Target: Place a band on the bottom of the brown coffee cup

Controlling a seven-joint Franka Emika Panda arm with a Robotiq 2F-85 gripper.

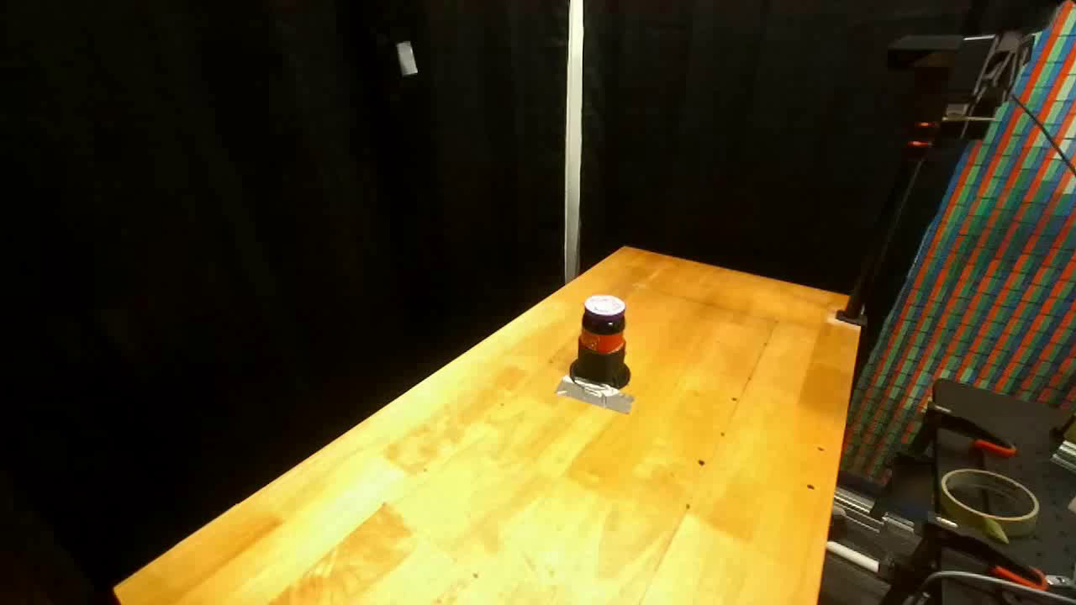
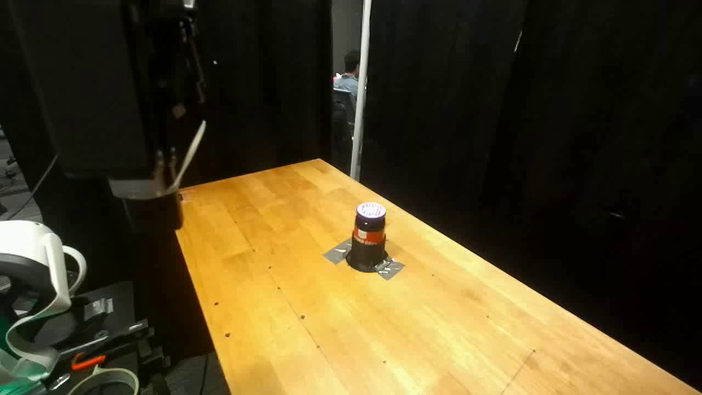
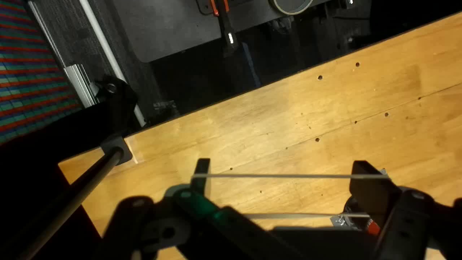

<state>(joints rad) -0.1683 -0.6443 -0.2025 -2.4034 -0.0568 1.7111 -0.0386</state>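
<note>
Your gripper (image 3: 281, 174) is spread wide in the wrist view, the band (image 3: 260, 176) looped around its fingers (image 3: 202, 168), the cup (image 3: 373, 228) partly hidden behind one. Both exterior views show it standing on the table (image 1: 521, 470). You're likely at the approach: centre above it, then lower.

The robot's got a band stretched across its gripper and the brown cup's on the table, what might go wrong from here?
The band could slip off or snap, as it is stretched across the open gripper. Lowered from here, it may miss the brown coffee cup: in the wrist view the cup is partly hidden behind one finger, not centered between the two. It might also catch on the tape at the cup's base and sit unevenly.
</note>
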